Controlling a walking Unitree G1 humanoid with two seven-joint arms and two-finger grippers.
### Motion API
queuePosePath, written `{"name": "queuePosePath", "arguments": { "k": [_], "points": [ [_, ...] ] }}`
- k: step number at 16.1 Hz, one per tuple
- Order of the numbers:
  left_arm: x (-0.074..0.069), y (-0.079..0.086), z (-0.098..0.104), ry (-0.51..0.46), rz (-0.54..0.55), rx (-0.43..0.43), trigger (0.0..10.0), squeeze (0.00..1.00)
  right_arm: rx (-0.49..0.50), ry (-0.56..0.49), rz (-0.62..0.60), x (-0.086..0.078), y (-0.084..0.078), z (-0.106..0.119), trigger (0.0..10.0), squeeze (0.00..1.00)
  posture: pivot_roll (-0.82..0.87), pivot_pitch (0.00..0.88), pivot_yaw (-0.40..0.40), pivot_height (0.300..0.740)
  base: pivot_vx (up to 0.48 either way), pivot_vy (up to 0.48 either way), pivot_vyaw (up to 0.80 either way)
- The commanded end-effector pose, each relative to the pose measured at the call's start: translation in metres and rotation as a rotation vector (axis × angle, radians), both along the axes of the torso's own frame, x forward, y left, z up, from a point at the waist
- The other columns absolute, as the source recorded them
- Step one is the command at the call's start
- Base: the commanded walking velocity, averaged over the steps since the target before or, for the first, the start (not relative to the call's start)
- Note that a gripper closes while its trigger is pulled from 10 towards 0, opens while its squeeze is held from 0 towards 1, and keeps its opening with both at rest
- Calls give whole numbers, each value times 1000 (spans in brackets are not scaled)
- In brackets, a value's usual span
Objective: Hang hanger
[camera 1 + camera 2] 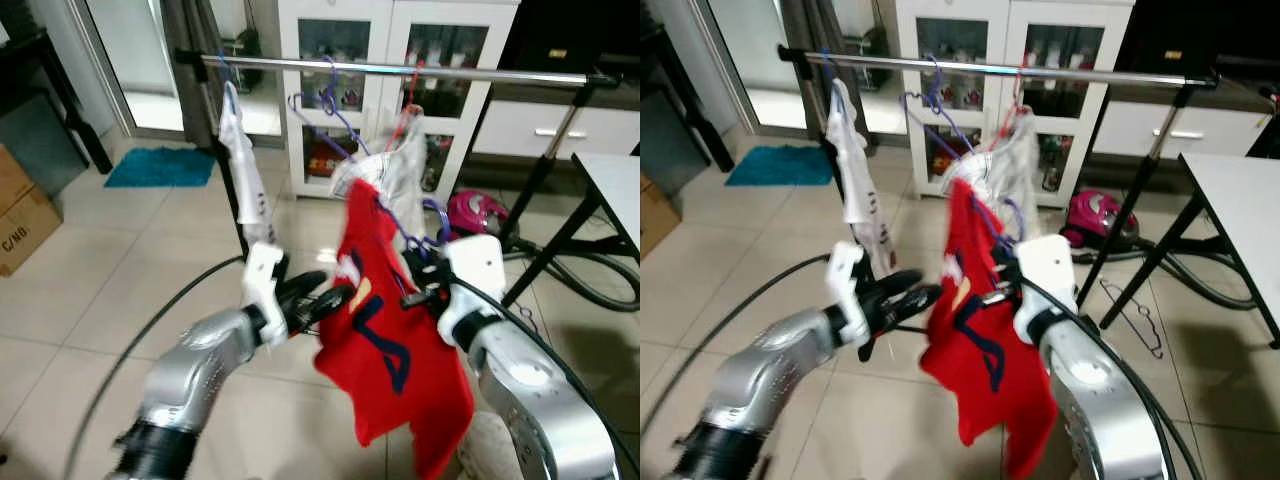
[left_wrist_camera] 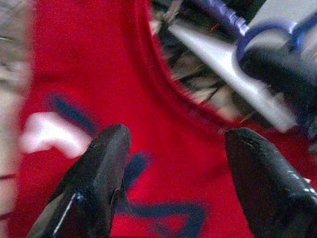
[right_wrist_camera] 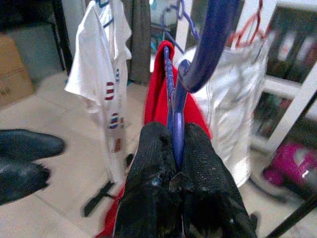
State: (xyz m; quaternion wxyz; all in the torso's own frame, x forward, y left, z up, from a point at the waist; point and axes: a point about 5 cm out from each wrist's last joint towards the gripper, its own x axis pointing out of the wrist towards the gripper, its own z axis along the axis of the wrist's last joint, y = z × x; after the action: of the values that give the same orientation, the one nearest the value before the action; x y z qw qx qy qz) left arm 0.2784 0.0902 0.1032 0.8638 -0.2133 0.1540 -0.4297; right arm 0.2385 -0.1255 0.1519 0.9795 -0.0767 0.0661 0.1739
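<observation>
Right gripper (image 3: 171,163) pinches the purple plastic hanger (image 3: 174,106) carrying a red shirt with navy lettering (image 1: 385,345), held below the silver clothes rail (image 1: 400,70). Left gripper (image 1: 325,295), fingers spread, sits beside the shirt. White glass-fronted cabinet (image 1: 395,60) behind holds bottles.
</observation>
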Motion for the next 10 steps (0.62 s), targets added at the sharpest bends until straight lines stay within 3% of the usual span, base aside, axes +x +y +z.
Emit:
{"name": "queuePosePath", "arguments": {
  "k": [1,2,5,6,7,8,9,10],
  "points": [
    [3,0,2,28,-3,-45,10000,310,-15,-44,33,1,6,6,0,0,-42,0,27,740,0,0,0],
    [7,-5,2,44,-22,-47,10000,0,-40,-59,46,1,8,8,0,0,-46,0,32,740,0,0,0],
    [17,-15,1,63,-36,-29,10000,0,-78,-91,83,-1,14,12,0,0,-52,0,44,740,0,0,0],
    [24,-15,-4,72,-9,42,10000,0,-92,-106,100,-2,17,14,0,0,-55,0,50,740,0,0,0],
    [26,-15,-5,73,4,58,10000,0,-96,-112,104,-2,18,14,0,0,-57,0,54,740,0,0,0],
    [29,-13,-5,72,26,66,7922,0,-98,-118,105,-2,19,15,0,0,-57,0,56,740,0,0,0],
    [33,-11,-6,72,46,75,0,0,-96,-124,99,-2,19,15,0,0,-55,0,59,740,0,0,0],
    [34,-10,-6,64,49,77,0,0,-95,-125,94,-1,18,16,0,0,-55,0,59,740,0,0,0]
  ]
}}
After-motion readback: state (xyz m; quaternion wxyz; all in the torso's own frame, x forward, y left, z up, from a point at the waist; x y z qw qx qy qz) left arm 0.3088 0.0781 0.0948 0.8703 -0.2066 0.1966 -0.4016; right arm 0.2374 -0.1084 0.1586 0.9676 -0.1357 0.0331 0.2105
